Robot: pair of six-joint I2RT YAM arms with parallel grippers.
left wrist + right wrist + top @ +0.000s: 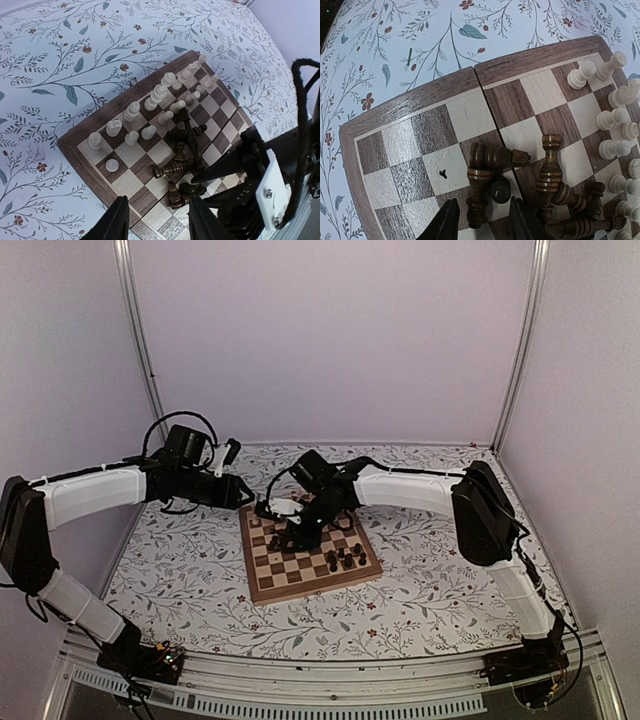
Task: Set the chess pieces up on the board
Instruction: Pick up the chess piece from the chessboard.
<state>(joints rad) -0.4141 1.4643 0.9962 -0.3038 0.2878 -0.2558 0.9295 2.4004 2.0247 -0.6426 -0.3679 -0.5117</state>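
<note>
The board (262, 592) lies mid-table. Pale chess pieces (150, 104) stand in two rows along its far-left side. A heap of dark pieces (186, 147) lies toppled near the middle, and a few dark pieces (346, 559) stand at the near right. My right gripper (481, 222) is open, low over the heap. A fallen dark piece (479, 197) lies between its fingers, and a small dark pawn (500, 190) stands beside that piece. My left gripper (159, 222) is open and empty, hovering above the board's rim (102, 122).
The floral table cover (430, 590) surrounds the board. White enclosure walls stand behind and at both sides. Both arms reach inward over the back of the board, and the right gripper (235, 165) shows close beside the left one. A few dark pieces (615, 120) stand right of the heap.
</note>
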